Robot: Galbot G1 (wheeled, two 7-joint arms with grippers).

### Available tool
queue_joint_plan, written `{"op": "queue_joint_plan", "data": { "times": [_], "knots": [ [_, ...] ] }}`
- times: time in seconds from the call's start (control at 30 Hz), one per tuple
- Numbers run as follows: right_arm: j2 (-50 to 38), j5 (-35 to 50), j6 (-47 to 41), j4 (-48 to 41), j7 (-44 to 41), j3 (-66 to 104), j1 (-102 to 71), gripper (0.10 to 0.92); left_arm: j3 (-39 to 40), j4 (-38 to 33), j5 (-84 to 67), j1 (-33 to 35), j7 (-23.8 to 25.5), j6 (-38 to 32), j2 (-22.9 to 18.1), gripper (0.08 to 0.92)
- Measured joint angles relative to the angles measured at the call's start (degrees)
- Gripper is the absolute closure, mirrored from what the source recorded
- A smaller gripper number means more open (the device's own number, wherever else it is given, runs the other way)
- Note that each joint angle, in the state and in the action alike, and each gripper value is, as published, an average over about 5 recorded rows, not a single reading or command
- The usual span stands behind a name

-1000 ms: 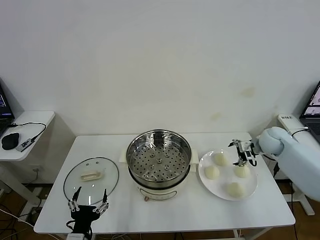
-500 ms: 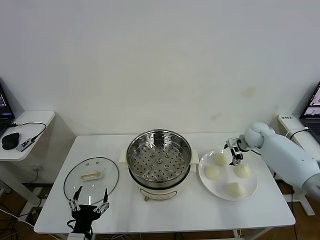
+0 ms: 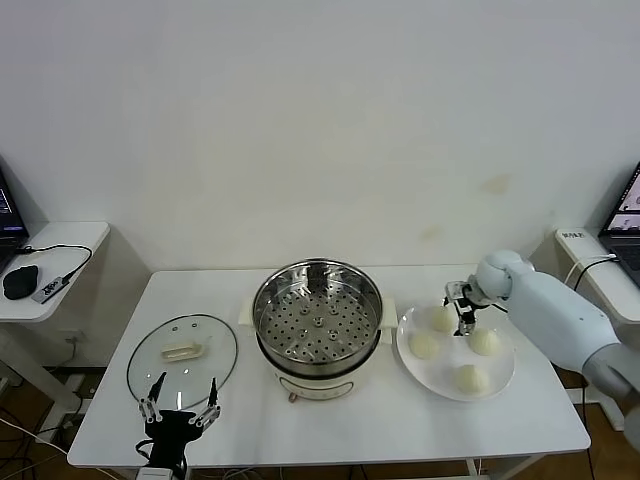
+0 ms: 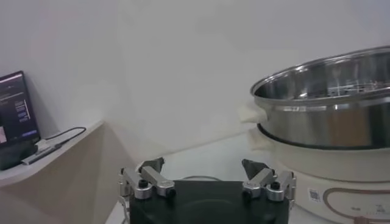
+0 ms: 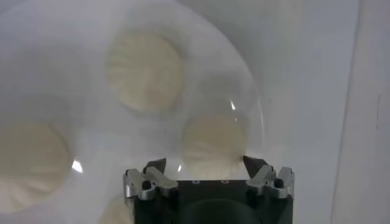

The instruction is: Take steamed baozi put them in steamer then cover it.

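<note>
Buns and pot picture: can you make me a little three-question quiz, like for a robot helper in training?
1. How many buns lie on the plate?
2. True or false: the lid is on the steamer.
3. Which gripper is over the plate: A left, B right?

Key: 1. Four. 2. False; it lies on the table left of the steamer. 3. B; the open left gripper waits near the lid.

A white plate (image 3: pixel 500 385) lies on the white worktop (image 3: pixel 400 425). Left of the worktop stands a side table (image 3: pixel 60 240) with a black mouse (image 3: pixel 18 281) and a cable (image 3: pixel 62 268). A laptop (image 3: pixel 629 215) sits to the worktop's right.
</note>
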Motion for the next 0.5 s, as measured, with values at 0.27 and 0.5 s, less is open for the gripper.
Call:
{"op": "queue_joint_plan", "data": {
  "times": [0.27, 0.5],
  "knots": [
    [1.3, -0.7, 0.0, -1.5, 0.6, 0.4, 0.1, 0.395, 0.1, -0.1, 0.4, 0.3, 0.0, -0.2, -0.1, 0.177],
    [1.3, -1.1, 0.0, -1.6, 0.8, 0.4, -0.1, 0.446, 0.3, -0.2, 0.8, 0.5, 0.0, -0.4, -0.2, 0.177]
  ]
}}
